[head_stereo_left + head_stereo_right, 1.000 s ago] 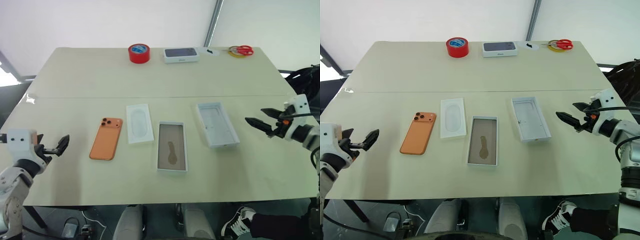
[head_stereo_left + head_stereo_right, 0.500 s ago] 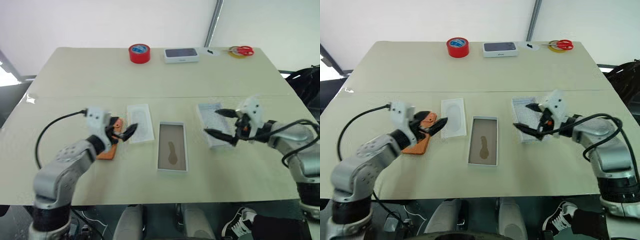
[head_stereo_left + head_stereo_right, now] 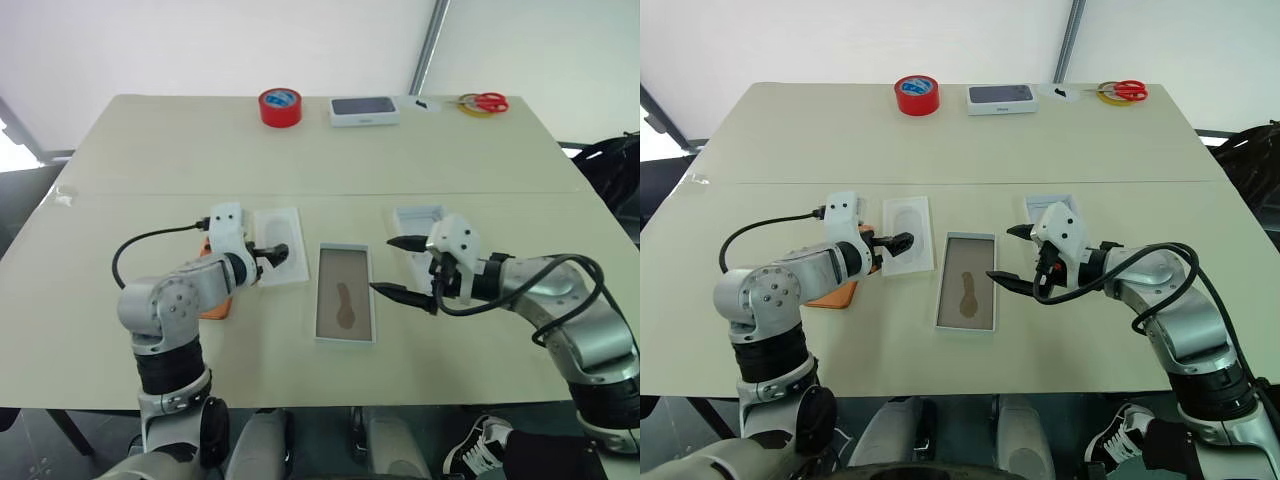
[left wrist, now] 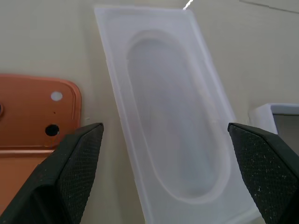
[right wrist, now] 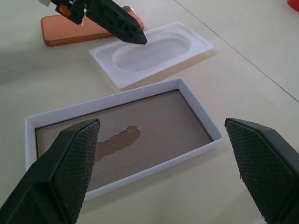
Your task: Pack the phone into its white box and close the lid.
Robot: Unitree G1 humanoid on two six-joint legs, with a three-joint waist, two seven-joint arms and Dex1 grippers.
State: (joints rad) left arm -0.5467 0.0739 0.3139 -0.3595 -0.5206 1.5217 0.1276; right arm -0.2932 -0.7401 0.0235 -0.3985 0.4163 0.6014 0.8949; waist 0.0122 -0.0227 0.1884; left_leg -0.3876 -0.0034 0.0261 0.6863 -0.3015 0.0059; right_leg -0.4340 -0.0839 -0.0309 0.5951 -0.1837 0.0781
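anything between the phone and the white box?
Yes: the flat white insert with an oval recess lies between the phone and the white box, clearest in the right wrist view.

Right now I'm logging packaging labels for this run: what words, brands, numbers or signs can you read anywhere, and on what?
None can be read.
White box with a dark phone picture at the table's far edge: a faint mark on its front wall, too small to read.
Red tape roll: a blue patch on top, too blurred to read.
The white box: only a dark stain on its brown floor, no text.
White insert: blank.
The phone: no marking legible.
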